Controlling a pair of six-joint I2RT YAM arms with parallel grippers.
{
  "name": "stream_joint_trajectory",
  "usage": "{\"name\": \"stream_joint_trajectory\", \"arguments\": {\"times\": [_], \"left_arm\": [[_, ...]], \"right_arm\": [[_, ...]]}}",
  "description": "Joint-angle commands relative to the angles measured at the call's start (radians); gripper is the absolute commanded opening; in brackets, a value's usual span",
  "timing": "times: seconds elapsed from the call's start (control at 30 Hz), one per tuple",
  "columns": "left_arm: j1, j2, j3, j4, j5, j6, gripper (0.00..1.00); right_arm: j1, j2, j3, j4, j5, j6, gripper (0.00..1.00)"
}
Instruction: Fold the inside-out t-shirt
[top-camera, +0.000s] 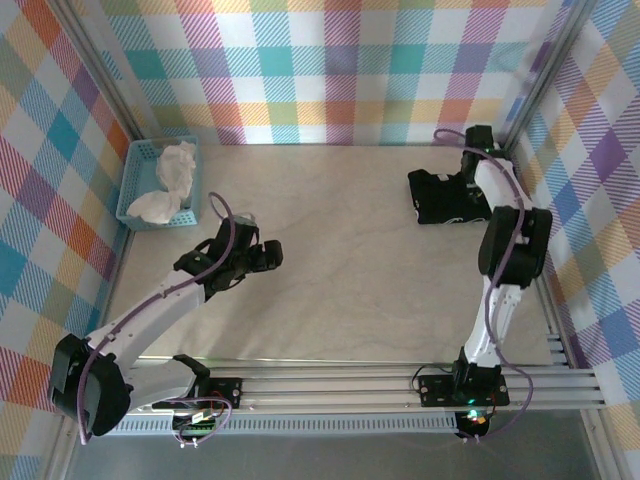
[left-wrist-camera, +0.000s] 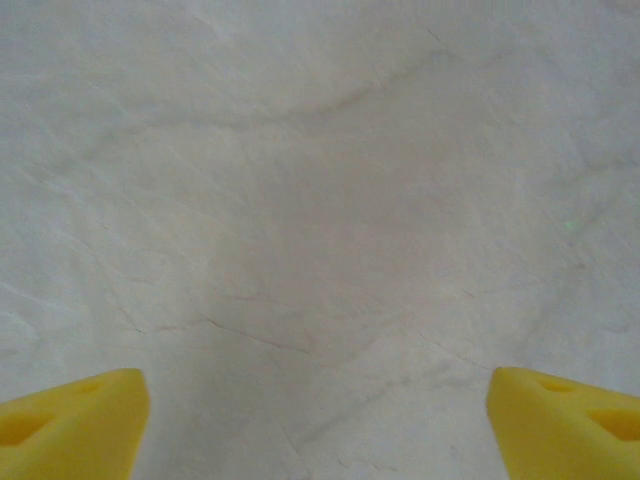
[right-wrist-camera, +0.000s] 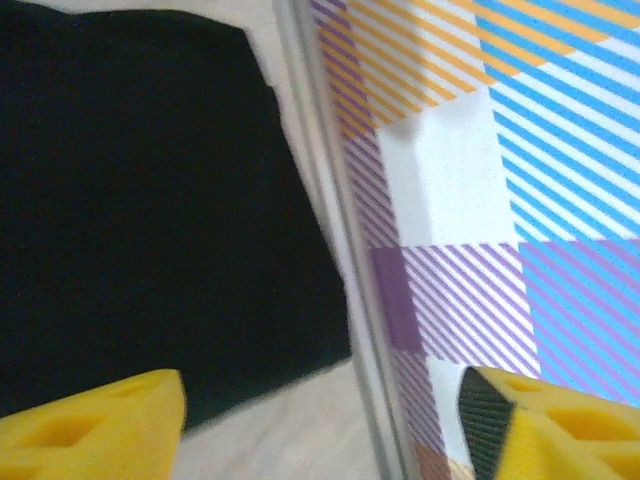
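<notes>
Black t-shirt (top-camera: 441, 197), light-blue basket (top-camera: 132, 188), white cloth (top-camera: 170, 180), pastel plaid walls (top-camera: 340, 70), yellow gripper fingers (left-wrist-camera: 75, 420)

The black t-shirt (right-wrist-camera: 150, 220) lies just beside the plaid wall (right-wrist-camera: 500, 200), the right pincer (right-wrist-camera: 320, 415) spread wide above them

Matt black cloth t-shirt (right-wrist-camera: 150, 200)

The pale table (top-camera: 350, 270) bears the black t-shirt (top-camera: 440, 200) far right, a blue basket (top-camera: 127, 185) far left.
</notes>
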Motion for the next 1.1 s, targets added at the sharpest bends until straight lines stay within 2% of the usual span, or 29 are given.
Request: {"name": "stream_joint_trajectory", "arguments": {"times": [0.0, 0.07, 0.17, 0.27, 0.33, 0.4, 0.47, 0.57, 0.67, 0.77, 0.9, 0.97, 1.0, 1.07], "left_arm": [[0.012, -0.078, -0.009, 0.061, -0.194, 0.055, 0.95], [0.019, -0.126, -0.053, 0.115, -0.303, 0.080, 1.00], [0.041, -0.192, -0.135, 0.232, -0.458, 0.129, 1.00], [0.092, -0.252, -0.222, 0.322, -0.568, 0.159, 1.00], [0.142, -0.286, -0.283, 0.385, -0.583, 0.159, 1.00], [0.190, -0.310, -0.343, 0.460, -0.548, 0.189, 1.00], [0.229, -0.315, -0.439, 0.645, -0.470, 0.295, 1.00], [0.303, -0.248, -0.533, 0.892, -0.379, 0.348, 1.00], [0.377, -0.092, -0.506, 0.967, -0.254, 0.354, 1.00], [0.399, 0.082, -0.487, 1.107, -0.179, 0.396, 1.00], [0.426, 0.258, -0.413, 1.114, -0.064, 0.382, 1.00], [0.428, 0.376, -0.410, 1.201, -0.023, 0.393, 1.00], [0.427, 0.418, -0.417, 1.263, 0.002, 0.413, 1.00], [0.423, 0.414, -0.422, 1.260, 0.021, 0.423, 1.00]], "right_arm": [[0.093, -0.241, -0.203, 0.139, -0.117, 0.109, 0.81], [0.147, -0.376, -0.369, 0.222, -0.164, 0.138, 0.90], [0.208, -0.547, -0.578, 0.337, -0.224, 0.166, 0.98], [0.214, -0.685, -0.766, 0.455, -0.311, 0.239, 1.00], [0.213, -0.749, -0.876, 0.541, -0.362, 0.244, 1.00], [0.213, -0.804, -1.010, 0.702, -0.407, 0.213, 1.00], [0.213, -0.827, -1.142, 0.904, -0.446, 0.187, 1.00], [0.210, -0.775, -1.209, 1.044, -0.439, 0.160, 1.00], [0.210, -0.687, -1.220, 1.148, -0.432, 0.135, 1.00], [0.200, -0.623, -1.245, 1.252, -0.421, 0.124, 1.00], [0.174, -0.608, -1.273, 1.341, -0.462, 0.118, 1.00], [0.153, -0.583, -1.300, 1.415, -0.496, 0.123, 1.00], [0.140, -0.564, -1.309, 1.447, -0.516, 0.134, 1.00], [0.120, -0.550, -1.311, 1.457, -0.557, 0.142, 1.00]]}}
